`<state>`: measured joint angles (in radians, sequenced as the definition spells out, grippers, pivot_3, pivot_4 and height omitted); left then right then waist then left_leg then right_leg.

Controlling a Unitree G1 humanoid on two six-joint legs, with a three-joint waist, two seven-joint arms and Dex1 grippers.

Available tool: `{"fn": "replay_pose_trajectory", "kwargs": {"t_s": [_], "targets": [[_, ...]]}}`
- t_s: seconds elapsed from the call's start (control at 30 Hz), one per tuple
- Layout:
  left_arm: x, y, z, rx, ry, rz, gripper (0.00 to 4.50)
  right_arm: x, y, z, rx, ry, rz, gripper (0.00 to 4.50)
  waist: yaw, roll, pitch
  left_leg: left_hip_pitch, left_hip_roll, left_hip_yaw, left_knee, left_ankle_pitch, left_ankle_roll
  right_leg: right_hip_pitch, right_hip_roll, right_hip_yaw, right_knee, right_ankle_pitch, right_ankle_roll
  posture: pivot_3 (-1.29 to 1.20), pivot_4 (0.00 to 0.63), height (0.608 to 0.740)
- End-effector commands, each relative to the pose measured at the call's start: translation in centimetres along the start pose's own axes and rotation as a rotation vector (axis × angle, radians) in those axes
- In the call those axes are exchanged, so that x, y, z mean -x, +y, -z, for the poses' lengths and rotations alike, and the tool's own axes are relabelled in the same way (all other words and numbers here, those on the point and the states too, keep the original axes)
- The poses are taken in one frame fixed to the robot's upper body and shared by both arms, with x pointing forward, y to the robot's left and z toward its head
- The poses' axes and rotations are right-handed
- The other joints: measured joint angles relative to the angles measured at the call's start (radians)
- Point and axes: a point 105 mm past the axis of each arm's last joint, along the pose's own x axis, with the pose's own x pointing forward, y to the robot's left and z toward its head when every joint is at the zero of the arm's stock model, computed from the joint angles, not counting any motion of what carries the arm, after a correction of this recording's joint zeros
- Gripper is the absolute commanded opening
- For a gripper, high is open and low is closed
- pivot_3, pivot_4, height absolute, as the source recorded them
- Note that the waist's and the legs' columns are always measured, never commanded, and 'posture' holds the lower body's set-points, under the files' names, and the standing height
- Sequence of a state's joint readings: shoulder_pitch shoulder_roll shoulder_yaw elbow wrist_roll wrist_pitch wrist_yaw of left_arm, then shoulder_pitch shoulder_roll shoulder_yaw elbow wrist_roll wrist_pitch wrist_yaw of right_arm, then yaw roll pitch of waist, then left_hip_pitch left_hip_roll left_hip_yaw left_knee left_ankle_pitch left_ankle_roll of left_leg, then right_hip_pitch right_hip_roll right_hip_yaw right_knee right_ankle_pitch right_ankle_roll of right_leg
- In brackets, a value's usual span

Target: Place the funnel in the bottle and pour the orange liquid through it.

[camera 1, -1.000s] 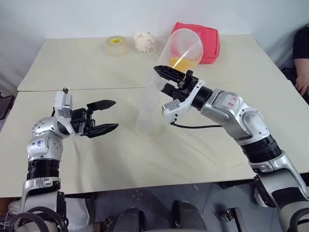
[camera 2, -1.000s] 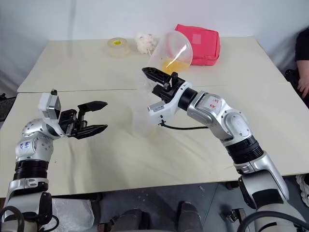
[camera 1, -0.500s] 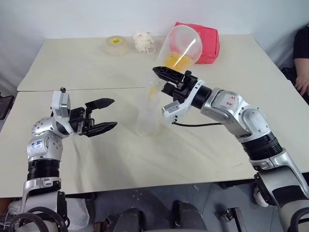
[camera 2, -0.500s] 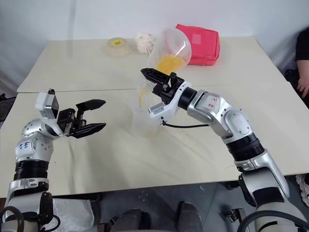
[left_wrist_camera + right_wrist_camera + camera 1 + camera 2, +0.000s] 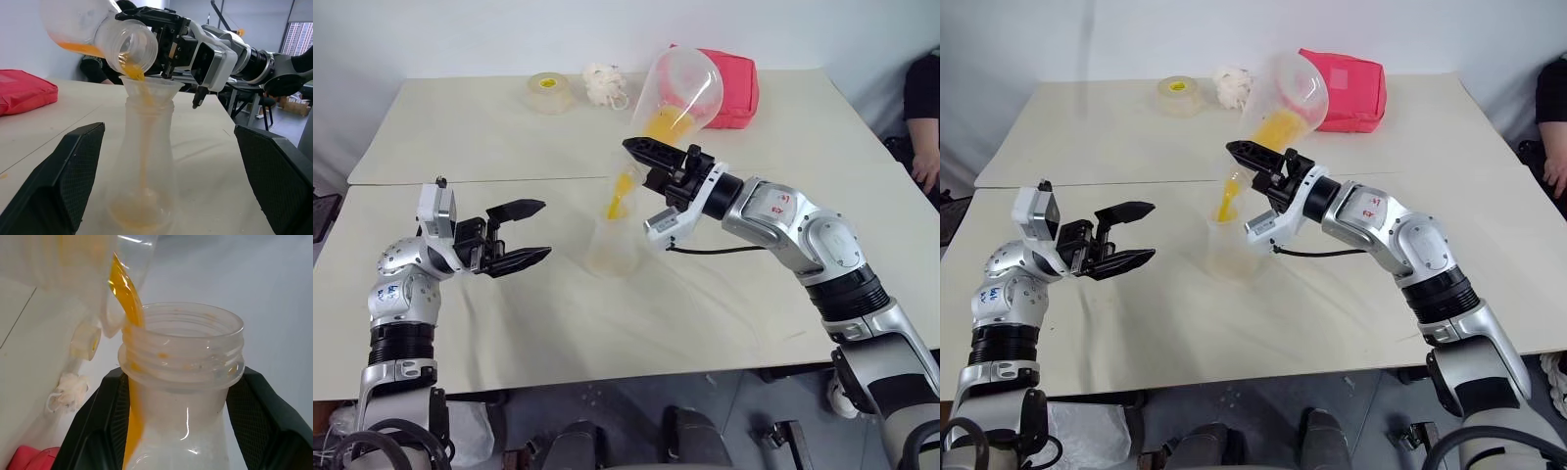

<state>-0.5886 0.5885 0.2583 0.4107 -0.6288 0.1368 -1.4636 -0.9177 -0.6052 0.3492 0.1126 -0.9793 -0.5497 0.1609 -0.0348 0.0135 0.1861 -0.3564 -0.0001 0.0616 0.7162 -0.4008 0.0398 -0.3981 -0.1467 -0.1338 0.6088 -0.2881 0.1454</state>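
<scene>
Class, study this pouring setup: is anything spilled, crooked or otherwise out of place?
No spill shows. The orange liquid runs from the tilted flask in the right gripper into the funnel, seated in the upright bottle. One oddity: the left gripper is open beside the bottle, not steadying it.

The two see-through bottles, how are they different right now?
The tipped flask hangs in the air, held by its neck in the right pincer, while the bottle stands upright on the table. The tipped flask's mouth is bare and orange liquid streams out; the bottle has the funnel in its neck and takes the liquid in. Both are clear and cone-shaped.
</scene>
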Motion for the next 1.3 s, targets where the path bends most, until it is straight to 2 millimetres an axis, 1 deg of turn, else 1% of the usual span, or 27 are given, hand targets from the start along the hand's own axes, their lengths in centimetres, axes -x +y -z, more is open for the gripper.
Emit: {"fn": "replay_pose_trajectory", "kwargs": {"t_s": [0.03,0.47,1.3], "targets": [[-0.32,0.12,-1.08,-0.031,-0.030,0.013,4.50,-0.08,-1.85,0.28,0.052,-0.013,0.056,2.41,0.000,0.000,0.000,0.000,0.000,0.000,0.000,0.000,0.000,0.000,0.000,0.000,0.000,0.000,0.000,0.00,0.150,0.740],[-0.43,0.17,-1.16,-0.028,-0.026,0.017,4.50,-0.40,-2.28,0.53,0.098,-0.038,0.073,2.41,0.000,0.000,0.000,0.000,0.000,0.000,0.000,0.000,0.000,0.000,0.000,0.000,0.000,0.000,0.000,0.00,0.150,0.740],[-0.57,0.51,-1.49,-0.033,-0.021,0.021,4.50,-0.43,-2.75,0.05,0.163,-0.096,0.130,2.41,-0.003,0.000,0.000,0.000,0.000,0.000,0.000,0.000,0.000,0.000,0.000,0.000,0.000,0.000,0.000,0.00,0.150,0.740]]}}
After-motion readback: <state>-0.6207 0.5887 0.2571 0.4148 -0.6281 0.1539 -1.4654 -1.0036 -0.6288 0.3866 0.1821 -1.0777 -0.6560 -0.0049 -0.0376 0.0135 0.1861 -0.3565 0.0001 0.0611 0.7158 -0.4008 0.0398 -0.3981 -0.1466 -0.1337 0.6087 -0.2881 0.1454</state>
